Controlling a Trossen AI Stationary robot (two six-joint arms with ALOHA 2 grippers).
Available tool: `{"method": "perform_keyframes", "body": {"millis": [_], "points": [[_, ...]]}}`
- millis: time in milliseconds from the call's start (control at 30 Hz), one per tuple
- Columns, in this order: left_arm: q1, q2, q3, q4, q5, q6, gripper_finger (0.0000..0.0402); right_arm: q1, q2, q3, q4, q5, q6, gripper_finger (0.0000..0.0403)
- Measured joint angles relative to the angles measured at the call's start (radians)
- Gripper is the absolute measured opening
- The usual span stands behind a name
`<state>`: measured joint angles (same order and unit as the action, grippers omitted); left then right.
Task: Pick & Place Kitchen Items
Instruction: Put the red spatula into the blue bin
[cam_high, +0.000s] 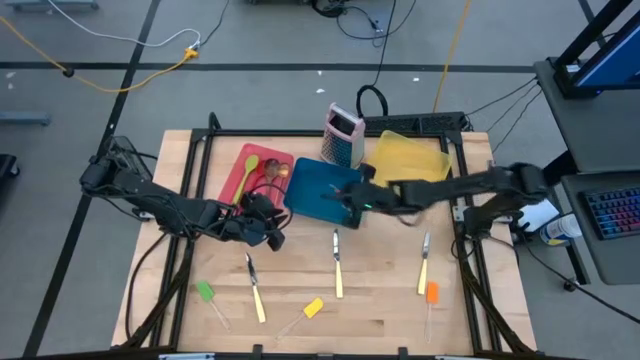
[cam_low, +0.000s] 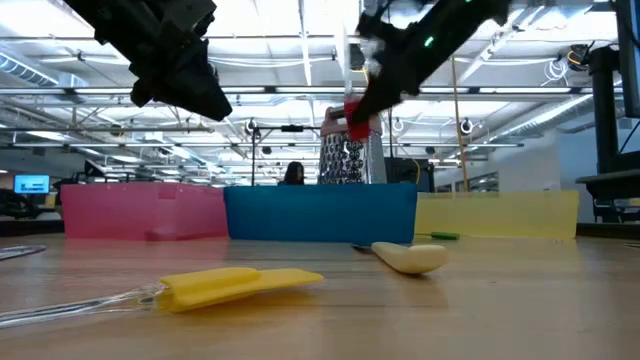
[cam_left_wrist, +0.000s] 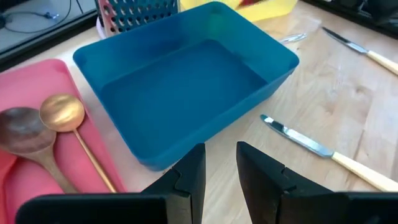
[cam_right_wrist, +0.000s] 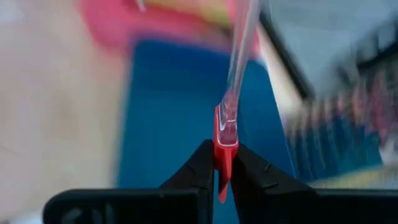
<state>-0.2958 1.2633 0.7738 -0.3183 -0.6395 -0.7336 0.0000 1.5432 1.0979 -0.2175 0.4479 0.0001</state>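
Note:
My right gripper hangs over the blue tray, shut on a red spatula with a clear handle. My left gripper hovers over the table just left of the blue tray, open with nothing between its fingers. Three spoons lie in the red tray. On the bare wood nearer the front lie a green spatula, a yellow spatula, an orange spatula and three pale-handled knives. My right gripper pinches the spatula's red blade between its two fingers. The clear handle sticks up from the fingertips, across the line of the fingers. The gripper slants downward from the table's right side, and the spatula is lifted clear above the blue tray.
A yellow tray stands right of the blue one, and a metal box grater with a pink top stands behind them. A knife lies close to the blue tray's near corner. A black frame runs along the table's far and side edges.

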Motion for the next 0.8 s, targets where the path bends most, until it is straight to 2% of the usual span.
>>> {"method": "perform_keyframes", "body": {"millis": [167, 267, 367, 567, 800], "points": [[0.0, 0.0, 0.0, 0.0, 0.001, 0.028, 0.0093, -0.111, 0.193, 0.16, -0.25, -0.044, 0.055, 0.0023], [0.0, 0.0, 0.0, 0.0, 0.001, 0.045, 0.0093, -0.171, 0.282, 0.193, -0.292, -0.121, 0.073, 0.0023], [0.0, 0.0, 0.0, 0.0, 0.001, 0.06, 0.0093, -0.211, 0.346, 0.194, -0.33, -0.137, 0.066, 0.0023], [0.0, 0.0, 0.0, 0.002, 0.001, 0.085, 0.0093, -0.254, 0.409, 0.196, -0.336, -0.138, 0.059, 0.0029], [0.0, 0.0, 0.0, 0.001, 0.001, 0.085, 0.0093, -0.274, 0.429, 0.197, -0.266, -0.134, 0.013, 0.0075]]}}
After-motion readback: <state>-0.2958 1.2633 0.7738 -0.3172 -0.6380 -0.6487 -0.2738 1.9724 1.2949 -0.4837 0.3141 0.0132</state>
